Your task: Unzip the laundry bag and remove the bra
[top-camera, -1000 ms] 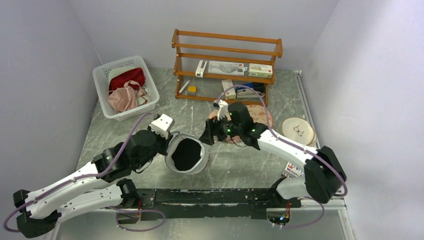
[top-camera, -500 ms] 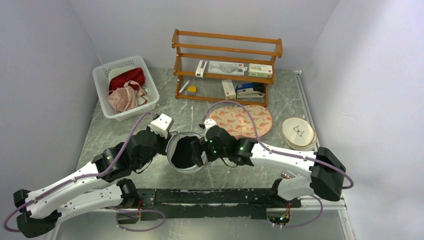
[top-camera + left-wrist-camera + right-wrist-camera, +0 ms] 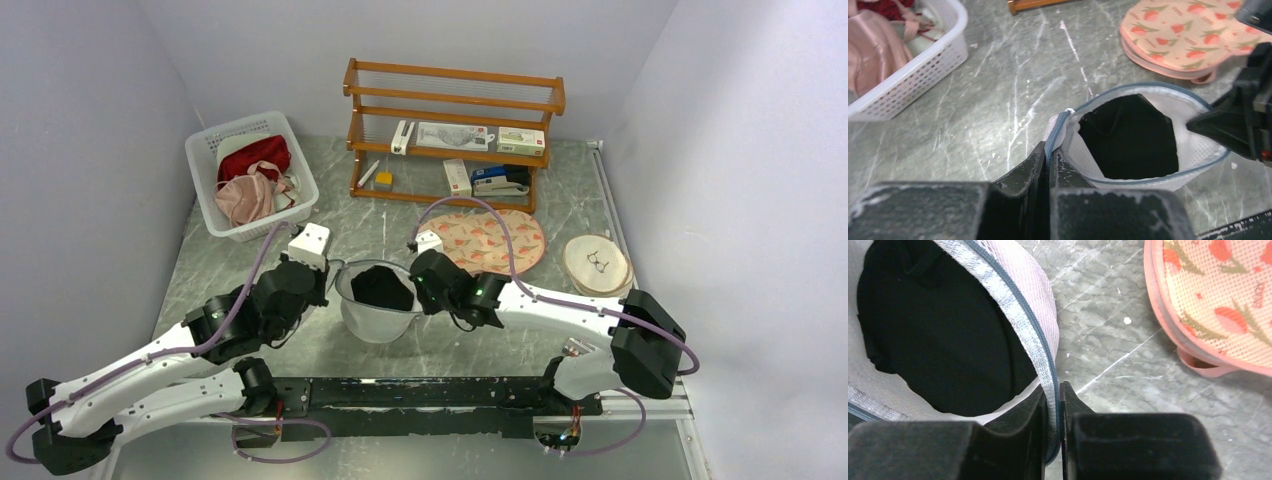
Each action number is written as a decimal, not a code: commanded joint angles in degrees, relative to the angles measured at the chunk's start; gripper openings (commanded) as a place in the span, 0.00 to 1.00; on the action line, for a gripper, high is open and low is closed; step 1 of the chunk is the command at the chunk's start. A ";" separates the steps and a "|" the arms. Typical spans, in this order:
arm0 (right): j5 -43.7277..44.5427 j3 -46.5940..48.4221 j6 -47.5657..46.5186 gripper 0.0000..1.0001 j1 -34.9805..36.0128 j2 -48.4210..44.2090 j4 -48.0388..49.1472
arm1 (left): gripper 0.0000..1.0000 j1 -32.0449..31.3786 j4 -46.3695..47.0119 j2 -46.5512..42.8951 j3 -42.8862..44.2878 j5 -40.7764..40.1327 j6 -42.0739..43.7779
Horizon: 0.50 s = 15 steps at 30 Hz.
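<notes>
Left pincer (image 3: pixel 1048 151) and right pincer (image 3: pixel 1055 390) both clamp the bag (image 3: pixel 378 320) rim. Freeing either may slump mesh over the bra (image 3: pixel 381 287).

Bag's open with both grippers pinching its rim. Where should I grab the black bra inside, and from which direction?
Probably the upper bunched fold of the bra, reached from above through the open mouth of the laundry bag: the mouth faces up and the fabric sits just below the rim. The left gripper and right gripper each pinch the rim, so one must let go first.
</notes>
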 commanded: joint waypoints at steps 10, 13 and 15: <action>-11.33 -1.03 -13.06 0.00 -3.03 -0.96 5.75 | 0.44 0.82 -13.20 8.00 5.94 -19.17 -15.27; -12.16 -1.54 -13.34 0.00 -3.84 -1.31 6.44 | 0.86 1.98 -16.53 9.80 6.95 -21.91 -19.53; -12.28 -1.11 -12.93 0.00 -4.23 -1.35 6.22 | 0.99 2.51 -17.94 10.42 7.33 -23.00 -21.01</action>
